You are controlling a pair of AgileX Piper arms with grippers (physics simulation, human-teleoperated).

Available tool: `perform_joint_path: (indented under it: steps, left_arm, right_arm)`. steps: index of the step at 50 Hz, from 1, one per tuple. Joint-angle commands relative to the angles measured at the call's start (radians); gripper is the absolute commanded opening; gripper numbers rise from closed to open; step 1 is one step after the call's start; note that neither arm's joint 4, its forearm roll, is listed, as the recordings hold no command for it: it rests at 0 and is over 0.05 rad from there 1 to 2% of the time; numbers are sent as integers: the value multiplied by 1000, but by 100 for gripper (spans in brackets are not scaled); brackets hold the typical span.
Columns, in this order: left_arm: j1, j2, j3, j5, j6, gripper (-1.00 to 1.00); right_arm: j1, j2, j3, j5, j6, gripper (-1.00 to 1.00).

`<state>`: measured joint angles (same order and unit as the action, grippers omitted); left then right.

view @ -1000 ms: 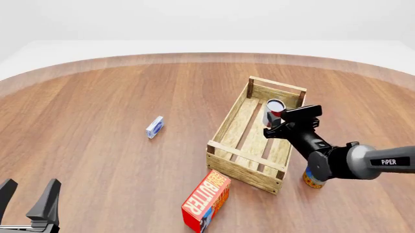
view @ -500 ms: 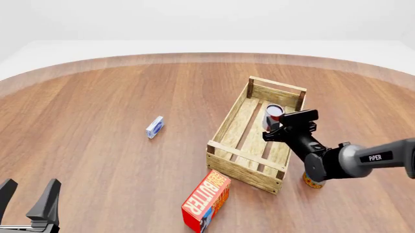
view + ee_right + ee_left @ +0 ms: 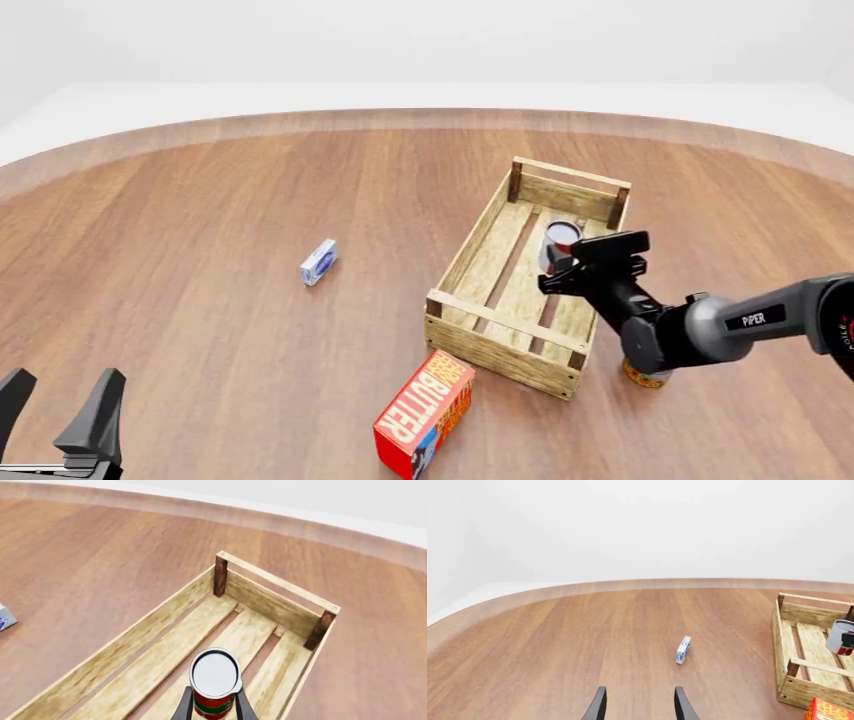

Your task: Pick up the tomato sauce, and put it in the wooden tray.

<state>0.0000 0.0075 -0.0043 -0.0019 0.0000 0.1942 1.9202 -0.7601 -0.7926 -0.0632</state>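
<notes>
Brown tabletop: my right gripper (image 3: 213,706), clamped on the tomato sauce (image 3: 215,681), hangs over the wooden tray (image 3: 272,581); I judge lowering and release come next.

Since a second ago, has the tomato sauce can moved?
Yes. In the front view the tomato sauce, held by the right gripper, has sunk lower inside the wooden tray, nearer its slats.

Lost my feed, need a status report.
Right gripper shut on tomato sauce, low inside wooden tray. Left gripper open, idle. Nothing blocking.
</notes>
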Motion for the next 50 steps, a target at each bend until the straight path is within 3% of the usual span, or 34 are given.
perform_joint_path:
  steps: [1, 18, 19, 50]
  left_arm:
    - [0, 0, 0, 0, 0, 100]
    - [0, 0, 0, 0, 0, 100]
    - [0, 0, 0, 0, 0, 100]
    - [0, 0, 0, 0, 0, 100]
  right_arm:
    - [0, 24, -14, -13, 17, -100]
    - [-1, 33, -10, -40, 19, -100]
    - [-2, 29, -10, -37, 19, 100]
    - [-32, -83, 46, -9, -1, 100]
